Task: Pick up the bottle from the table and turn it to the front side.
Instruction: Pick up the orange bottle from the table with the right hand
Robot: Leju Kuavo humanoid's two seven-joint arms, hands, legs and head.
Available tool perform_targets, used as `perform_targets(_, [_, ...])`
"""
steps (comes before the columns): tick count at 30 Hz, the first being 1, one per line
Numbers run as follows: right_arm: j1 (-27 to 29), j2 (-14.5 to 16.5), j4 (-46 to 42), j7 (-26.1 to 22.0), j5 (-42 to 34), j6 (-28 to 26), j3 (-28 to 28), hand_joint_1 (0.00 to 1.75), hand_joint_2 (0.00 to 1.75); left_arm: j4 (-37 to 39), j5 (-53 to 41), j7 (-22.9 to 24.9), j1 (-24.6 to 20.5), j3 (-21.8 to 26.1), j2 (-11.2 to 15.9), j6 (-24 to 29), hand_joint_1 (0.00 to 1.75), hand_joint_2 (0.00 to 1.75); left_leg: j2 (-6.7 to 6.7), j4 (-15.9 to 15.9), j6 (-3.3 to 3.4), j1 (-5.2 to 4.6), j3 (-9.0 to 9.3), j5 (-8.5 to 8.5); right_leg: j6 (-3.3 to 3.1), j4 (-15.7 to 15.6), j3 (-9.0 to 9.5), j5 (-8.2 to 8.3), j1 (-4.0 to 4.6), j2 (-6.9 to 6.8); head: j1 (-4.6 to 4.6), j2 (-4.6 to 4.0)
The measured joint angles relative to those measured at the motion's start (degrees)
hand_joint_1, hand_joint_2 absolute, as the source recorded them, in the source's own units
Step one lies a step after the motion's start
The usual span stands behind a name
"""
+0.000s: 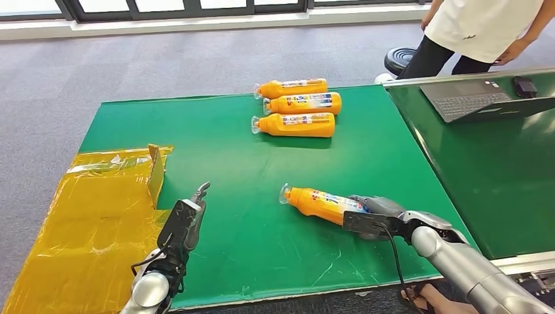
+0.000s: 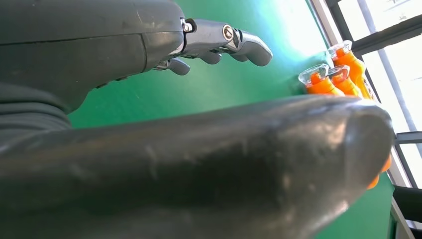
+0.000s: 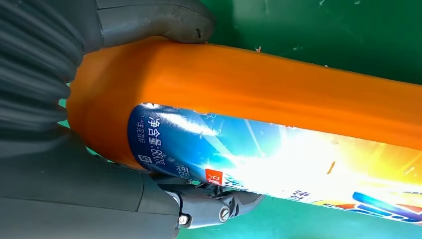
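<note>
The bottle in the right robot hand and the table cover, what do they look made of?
Bottle: probably glossy orange plastic, with a shiny printed label that glares in the right wrist view.
Table cover: looks like a matte green mat, scuffed and scratched; the exact material is unclear.

arms: silver, black cables | left hand [image 1: 185, 221] dark grey | right hand [image 1: 370, 213] grey
</note>
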Motion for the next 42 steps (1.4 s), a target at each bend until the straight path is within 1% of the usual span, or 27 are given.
perform_targets(11, [0.08,0.01,-0.01,1.58,-2.14,0.02,-0.11,1.75,1.75,-0.75,-0.19,0.54,0.50,0.00,0.00,0.17,0.00,0.00,-0.01,0.01,0.03,0.00,0.62,-0.04,0.03,0.00,0.17,-0.05,-0.01,0.01,0.01,0.00])
perform_targets(13, [0.31,0.04,-0.03,1.24,-2.48,-0.63,-0.28,1.75,1.75,-0.87,-0.22,0.54,0.52,0.00,0.00,0.29,0.00,0.00,-0.03,0.01,0.04,0.00,0.54,-0.05,0.04,0.00,0.22,-0.06,-0.01,-0.01,0.01,0.00])
perform_targets(14, [0.63,0.34,-0.22,0.07,-2.32,-1.93,-0.54,1.75,1.75,-0.99,-0.18,0.32,0.62,0.01,-0.03,0.70,0.00,0.00,-0.05,0.01,0.05,0.02,0.44,-0.06,0.03,0.00,0.27,-0.08,0.01,-0.05,0.01,0.00])
perform_targets(15, [1.54,1.01,-0.69,-2.45,-1.54,-4.82,-1.31,1.75,1.75,-1.34,-0.02,-0.22,0.91,0.08,-0.11,1.54,0.00,0.00,-0.10,0.00,0.05,0.06,0.31,-0.09,0.02,0.00,0.35,-0.12,0.05,-0.12,0.02,0.00])
perform_targets(16, [3.17,2.03,-1.54,-6.01,-0.15,-9.50,-2.55,1.75,1.75,-1.97,0.23,-0.99,1.44,0.22,-0.23,2.66,0.00,0.00,-0.18,0.00,0.03,0.11,0.17,-0.12,0.01,0.00,0.39,-0.18,0.08,-0.22,0.03,0.00])
perform_targets(18, [7.82,5.26,-4.40,-13.40,3.54,-22.21,-5.77,1.75,1.75,-3.70,0.83,-2.74,2.73,0.58,-0.45,4.80,0.00,0.00,-0.32,0.00,-0.02,0.15,-0.02,-0.15,-0.03,0.01,0.27,-0.24,0.10,-0.35,0.06,0.00])
perform_targets(19, [10.08,7.15,-6.21,-15.63,5.16,-28.12,-7.10,1.75,1.75,-4.50,1.01,-3.35,3.19,0.68,-0.54,5.44,0.00,0.00,-0.37,0.00,-0.06,0.14,-0.01,-0.11,-0.05,0.01,0.10,-0.23,0.09,-0.37,0.05,0.00])
perform_targets(20, [11.96,8.98,-8.03,-16.86,6.40,-32.66,-8.08,1.75,1.75,-5.12,1.13,-3.77,3.46,0.72,-0.63,5.88,0.00,0.00,-0.44,-0.01,-0.10,0.14,-0.04,-0.02,-0.08,0.02,-0.07,-0.20,0.10,-0.42,0.04,0.00])
perform_targets(21, [13.53,10.68,-9.77,-17.53,7.44,-35.89,-8.87,1.75,1.75,-5.62,1.32,-4.11,3.65,0.72,-0.76,6.24,0.00,0.00,-0.59,-0.03,-0.15,0.14,-0.07,0.07,-0.12,0.03,-0.21,-0.18,0.12,-0.53,0.03,0.00])
perform_targets(24, [17.15,15.12,-13.29,-19.78,10.06,-42.73,-10.83,1.75,1.75,-6.96,2.55,-5.94,4.45,0.73,-1.08,8.09,0.00,0.00,-1.02,-0.06,-0.25,0.17,-0.40,0.25,-0.20,0.09,-0.51,-0.20,0.17,-0.88,0.03,0.00])
perform_targets(28, [20.12,21.79,-16.30,-22.52,16.24,-53.73,-12.78,1.75,1.75,-8.90,3.03,-8.22,5.08,0.73,-1.60,11.12,0.00,0.00,-0.99,-0.09,-0.28,0.18,-0.66,0.25,-0.22,0.12,-0.83,-0.21,0.16,-0.83,0.03,0.00])
perform_targets(29, [20.62,23.21,-16.96,-22.78,17.27,-55.61,-13.13,1.75,1.75,-9.28,3.03,-8.28,5.16,0.73,-1.77,11.44,0.00,0.00,-0.99,-0.09,-0.28,0.18,-0.68,0.25,-0.22,0.11,-0.85,-0.22,0.16,-0.83,0.02,0.00])
perform_targets(31, [21.38,25.39,-18.03,-23.11,18.37,-57.60,-13.64,1.75,1.75,-9.85,3.03,-8.30,5.37,0.72,-2.02,11.74,0.00,0.00,-0.99,-0.09,-0.28,0.17,-0.71,0.25,-0.23,0.11,-0.87,-0.23,0.15,-0.84,0.02,0.00])
perform_targets(35, [23.31,28.22,-20.50,-25.26,23.11,-61.52,-15.08,1.75,1.75,-10.55,3.09,-8.15,5.66,0.59,-2.53,11.89,0.00,0.00,-0.99,-0.09,-0.27,0.17,-0.76,0.26,-0.21,0.11,-0.91,-0.21,0.08,-0.84,0.03,0.00])
perform_targets(38, [24.49,29.66,-22.62,-25.18,24.90,-62.59,-15.54,1.75,1.75,-10.91,3.26,-7.46,5.66,0.26,-3.00,11.76,0.00,0.00,-0.97,-0.08,-0.27,0.16,-0.76,0.26,-0.20,0.11,-0.94,-0.20,0.04,-0.82,0.02,0.00])
perform_targets(42, [25.16,30.36,-23.91,-24.61,25.04,-62.69,-15.69,1.75,1.75,-11.02,3.49,-6.93,5.65,0.07,-3.33,11.60,0.00,0.00,-0.96,-0.08,-0.27,0.15,-0.76,0.26,-0.20,0.11,-0.95,-0.19,0.02,-0.80,0.02,0.00])
